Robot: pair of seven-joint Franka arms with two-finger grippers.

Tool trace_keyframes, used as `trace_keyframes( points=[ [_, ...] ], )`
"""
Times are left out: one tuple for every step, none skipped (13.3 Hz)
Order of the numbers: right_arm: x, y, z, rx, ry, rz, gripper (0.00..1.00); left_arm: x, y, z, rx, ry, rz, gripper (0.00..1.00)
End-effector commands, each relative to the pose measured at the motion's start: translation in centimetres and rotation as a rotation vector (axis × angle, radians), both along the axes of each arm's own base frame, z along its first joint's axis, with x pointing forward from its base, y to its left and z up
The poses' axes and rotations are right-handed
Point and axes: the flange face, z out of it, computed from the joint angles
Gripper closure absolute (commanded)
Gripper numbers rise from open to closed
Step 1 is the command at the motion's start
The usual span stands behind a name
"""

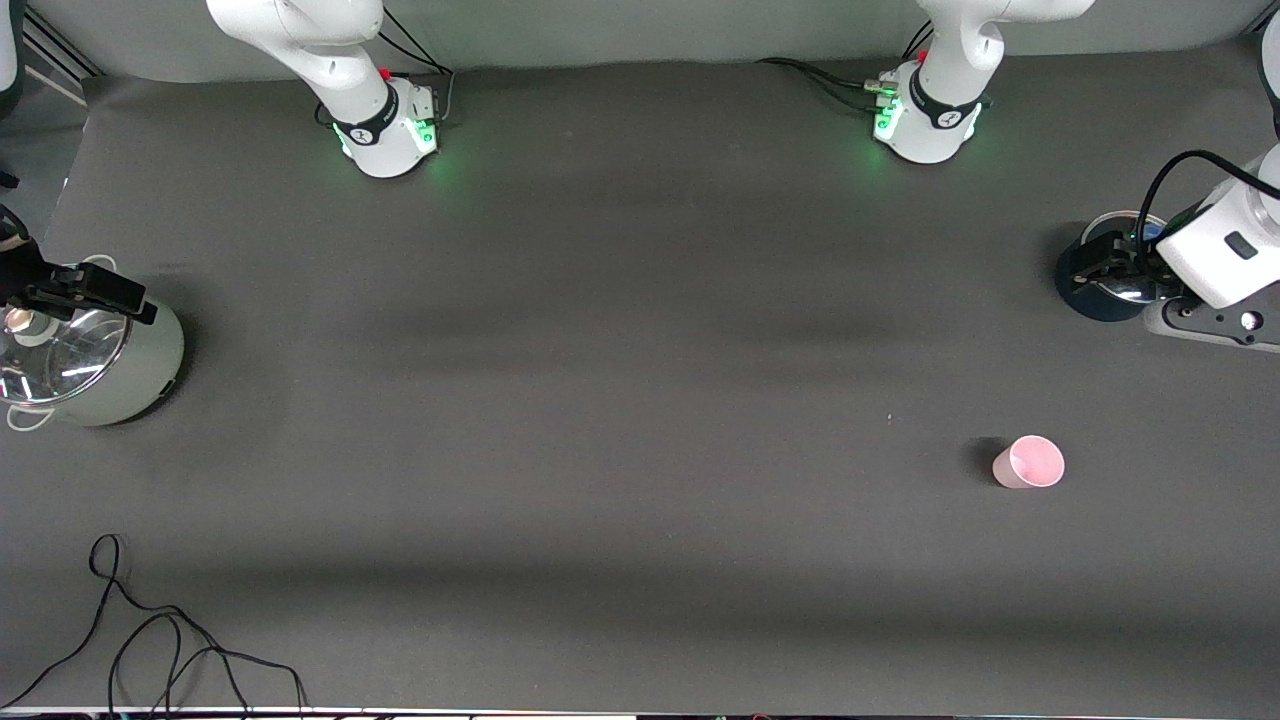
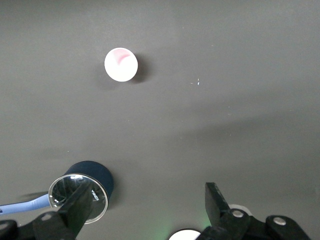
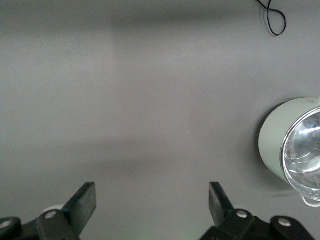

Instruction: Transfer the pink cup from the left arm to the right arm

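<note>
1. The pink cup (image 1: 1030, 462) stands upright and empty on the tabletop (image 1: 620, 400), toward the left arm's end, nearer the front camera than the dark blue pot (image 1: 1100, 290).
2. That pot (glass-lidded) sits under the left claw (image 2: 145, 205), fingers spread wide, holding nothing.
3. The right claw (image 3: 152, 205), equally wide and empty, hangs by the pale green pot (image 1: 100, 360), its lid reflective, contents unreadable.

Pale green pot (image 1: 105, 370) with glass lid (image 1: 60, 355) at right arm's end; dark blue saucepan (image 1: 1100, 290) at left arm's end; black cable (image 1: 150, 640) on table edge nearest camera.
</note>
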Motion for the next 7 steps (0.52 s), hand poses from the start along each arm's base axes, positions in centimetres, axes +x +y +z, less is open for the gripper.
trace_keyframes(
  points=[
    [0.24,0.24,0.5,-0.011,-0.001,-0.008,0.0,0.49,0.85,0.18,-0.008,0.001,0.01,0.0],
    [0.23,0.07,0.5,-0.012,-0.001,-0.01,0.0,0.7,1.71,-0.03,-0.009,0.004,0.022,0.0],
    [0.21,0.07,0.49,-0.011,0.0,-0.01,0.0,0.65,1.8,-0.06,-0.009,0.009,0.023,0.0],
    [0.24,0.07,0.58,-0.012,-0.003,-0.011,0.0,0.68,1.71,-0.15,-0.008,0.01,0.023,0.0],
    [0.19,0.07,0.59,-0.012,-0.003,-0.008,0.0,0.76,1.71,-0.32,-0.008,0.014,0.023,0.0],
    [0.19,0.04,0.66,-0.015,-0.004,-0.008,0.0,0.76,1.62,-0.33,-0.008,0.014,0.021,0.0],
    [0.25,-0.02,0.66,-0.019,-0.005,-0.008,0.0,0.76,1.62,-0.33,-0.008,0.014,0.021,0.0]
  ],
)
